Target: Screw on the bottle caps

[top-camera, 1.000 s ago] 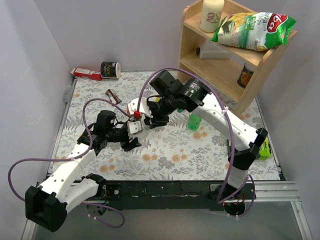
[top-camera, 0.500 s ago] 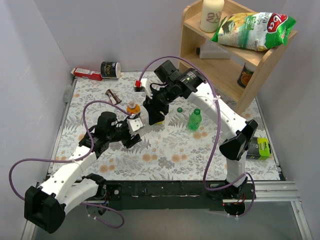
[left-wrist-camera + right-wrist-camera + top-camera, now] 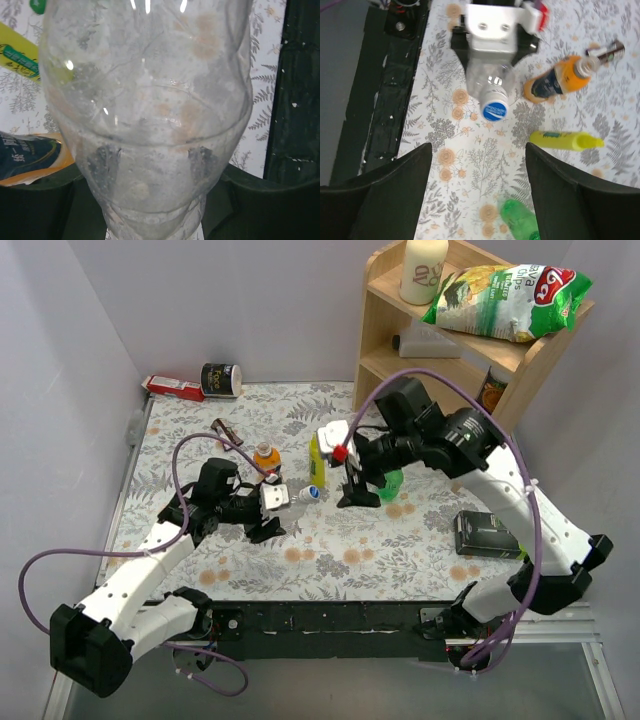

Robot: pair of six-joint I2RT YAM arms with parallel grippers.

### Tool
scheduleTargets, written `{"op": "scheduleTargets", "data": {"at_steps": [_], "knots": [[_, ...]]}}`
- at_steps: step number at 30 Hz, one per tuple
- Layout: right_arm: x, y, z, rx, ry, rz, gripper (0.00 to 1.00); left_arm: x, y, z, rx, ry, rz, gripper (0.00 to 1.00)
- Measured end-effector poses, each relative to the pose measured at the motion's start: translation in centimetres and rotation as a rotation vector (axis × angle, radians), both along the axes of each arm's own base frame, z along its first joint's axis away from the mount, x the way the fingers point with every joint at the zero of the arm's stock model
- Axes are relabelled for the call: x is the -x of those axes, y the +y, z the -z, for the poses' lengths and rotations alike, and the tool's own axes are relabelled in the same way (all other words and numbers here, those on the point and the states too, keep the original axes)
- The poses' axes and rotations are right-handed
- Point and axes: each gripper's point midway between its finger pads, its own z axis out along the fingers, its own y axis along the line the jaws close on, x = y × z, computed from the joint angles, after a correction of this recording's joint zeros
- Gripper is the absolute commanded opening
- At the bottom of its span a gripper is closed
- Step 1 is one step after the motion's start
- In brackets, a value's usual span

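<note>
My left gripper (image 3: 268,506) (image 3: 150,205) is shut on the clear bottle (image 3: 145,110) (image 3: 487,82), which lies level. The blue cap (image 3: 313,492) (image 3: 494,111) sits on its mouth, pointing right. The right gripper (image 3: 357,492) (image 3: 477,165) hangs open and empty just right of that cap, not touching it. An orange bottle (image 3: 265,455) (image 3: 555,82) with a pale cap stands behind the left gripper. The green bottle (image 3: 392,483) (image 3: 520,217) is under the right gripper, partly hidden in the top view.
A slim yellow bottle (image 3: 317,460) (image 3: 565,140) lies between the orange and green bottles. There is a black box (image 3: 485,535) at the right, a wooden shelf (image 3: 450,360) at the back right, a small dark bottle (image 3: 228,432), and a tin (image 3: 222,380) and red box (image 3: 170,388) at the back left.
My right gripper has opened, left the clear bottle's mouth and swung away to the right. The blue cap now shows on the bottle. The left gripper keeps its hold.
</note>
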Motion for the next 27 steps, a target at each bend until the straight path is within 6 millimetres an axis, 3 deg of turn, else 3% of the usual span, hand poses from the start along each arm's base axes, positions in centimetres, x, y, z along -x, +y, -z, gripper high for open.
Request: {"op": "scheduleTargets", "data": {"at_steps": [3,7,10,16,23,27], "knots": [[2.4,0.2,0.5,0.004,-0.105,-0.136,0.77,0.6,-0.2,0.0,-0.020,0.030,0.052,0.00],[3.7,1.6,3.4,0.056,-0.207,-0.264,0.75,0.9,-0.5,-0.5,-0.032,0.054,0.112,0.00],[3.4,1.9,4.9,0.091,-0.267,-0.292,0.73,1.2,-0.3,-0.3,-0.057,0.077,0.133,0.00],[2.0,3.0,4.8,0.074,-0.366,-0.279,0.68,1.9,-0.4,-0.4,-0.068,0.095,0.190,0.00],[1.7,2.9,5.2,0.075,-0.411,-0.289,0.42,2.1,-0.6,-1.0,-0.055,0.089,0.217,0.00],[1.5,3.0,5.0,0.074,-0.430,-0.291,0.36,2.1,-0.7,-0.9,-0.056,0.093,0.219,0.00]]}}
